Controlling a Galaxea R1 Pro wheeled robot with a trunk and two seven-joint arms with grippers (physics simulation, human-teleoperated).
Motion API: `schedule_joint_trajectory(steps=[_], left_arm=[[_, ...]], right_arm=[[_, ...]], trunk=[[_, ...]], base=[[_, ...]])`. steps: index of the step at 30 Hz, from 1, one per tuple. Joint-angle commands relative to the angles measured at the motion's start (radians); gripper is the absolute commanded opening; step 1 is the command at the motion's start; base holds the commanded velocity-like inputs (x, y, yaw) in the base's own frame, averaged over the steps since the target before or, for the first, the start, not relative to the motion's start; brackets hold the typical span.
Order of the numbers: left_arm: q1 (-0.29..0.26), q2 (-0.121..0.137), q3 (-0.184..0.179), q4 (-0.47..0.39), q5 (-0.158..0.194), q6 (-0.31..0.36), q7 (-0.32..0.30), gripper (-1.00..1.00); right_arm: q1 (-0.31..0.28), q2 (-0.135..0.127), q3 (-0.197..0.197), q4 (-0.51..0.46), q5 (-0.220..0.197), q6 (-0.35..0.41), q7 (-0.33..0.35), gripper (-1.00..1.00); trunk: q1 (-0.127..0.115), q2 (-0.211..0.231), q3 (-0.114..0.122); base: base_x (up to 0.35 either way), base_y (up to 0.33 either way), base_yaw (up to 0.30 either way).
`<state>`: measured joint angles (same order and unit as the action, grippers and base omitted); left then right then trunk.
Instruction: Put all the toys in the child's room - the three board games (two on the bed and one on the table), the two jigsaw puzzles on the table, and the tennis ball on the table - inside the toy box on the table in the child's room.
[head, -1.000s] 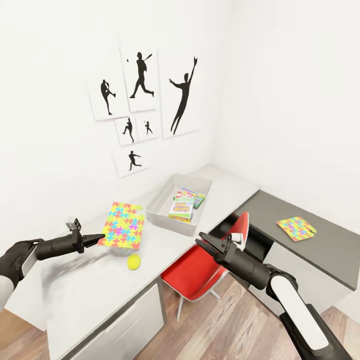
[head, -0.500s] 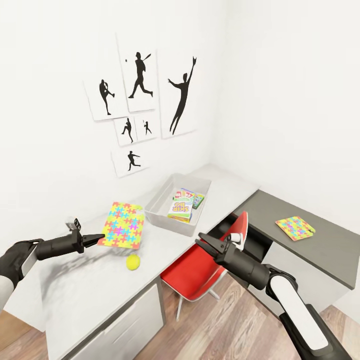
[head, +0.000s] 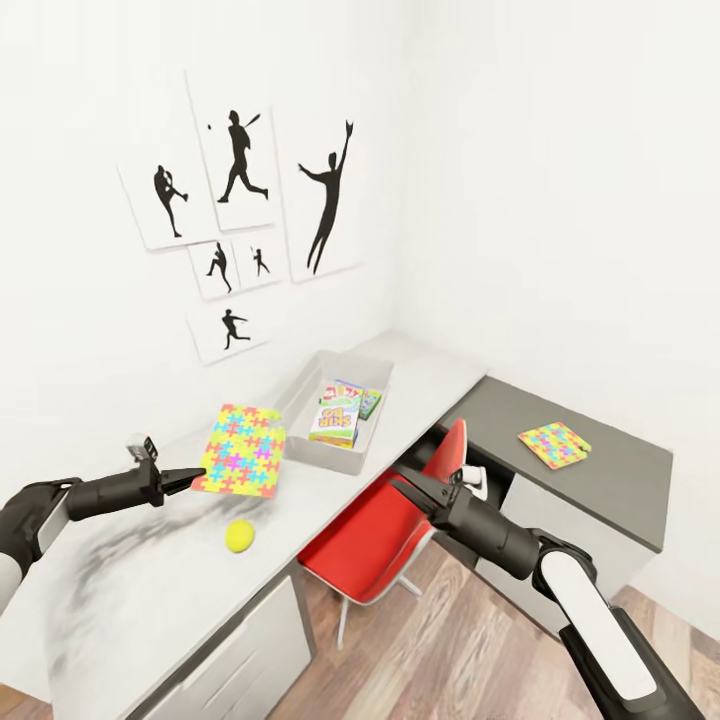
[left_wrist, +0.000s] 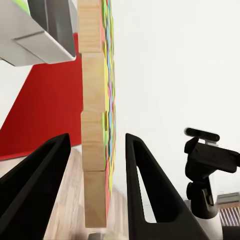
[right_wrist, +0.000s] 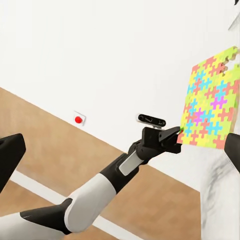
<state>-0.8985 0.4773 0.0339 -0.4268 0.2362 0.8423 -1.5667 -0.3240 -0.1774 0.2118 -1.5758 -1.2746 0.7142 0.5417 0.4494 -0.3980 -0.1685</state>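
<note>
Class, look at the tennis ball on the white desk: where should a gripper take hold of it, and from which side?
Grip the tennis ball across its middle, coming from above. It is round and rests on the flat table, so any two opposite sides would probably hold it, and nothing stands over it.

White-grey counter (head: 150, 600) along the wall, toy box (head: 300, 440) near its far corner (game boxes inside), tennis ball (head: 239, 537) by the front edge, jigsaw puzzle (head: 553, 443) on the dark-grey counter (head: 620, 480).
</note>
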Motion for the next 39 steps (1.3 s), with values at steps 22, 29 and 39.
schedule_joint_trajectory(steps=[22, 29, 39], left_arm=[[0.0, 0.004, 0.0, 0.0, 0.0, 0.011, -0.004, -1.0], [0.0, 0.006, 0.0, 0.0, 0.0, 0.011, -0.004, -1.0], [0.0, 0.008, 0.01, 0.004, 0.006, 0.012, -0.004, -1.0]], right_arm=[[-0.001, 0.001, 0.0, 0.004, 0.086, -0.039, -0.01, 1.0], [-0.001, 0.0, -0.039, 0.002, 0.084, -0.033, -0.162, 1.0], [-0.001, -0.009, -0.052, 0.002, 0.074, -0.026, -0.126, 1.0]], trunk=[[0.001, -0.002, 0.001], [0.001, -0.002, 0.001], [0.001, -0.002, 0.001]], base=[[0.0, 0.0, -0.036], [0.0, 0.0, 0.0], [0.005, 0.0, 0.0]])
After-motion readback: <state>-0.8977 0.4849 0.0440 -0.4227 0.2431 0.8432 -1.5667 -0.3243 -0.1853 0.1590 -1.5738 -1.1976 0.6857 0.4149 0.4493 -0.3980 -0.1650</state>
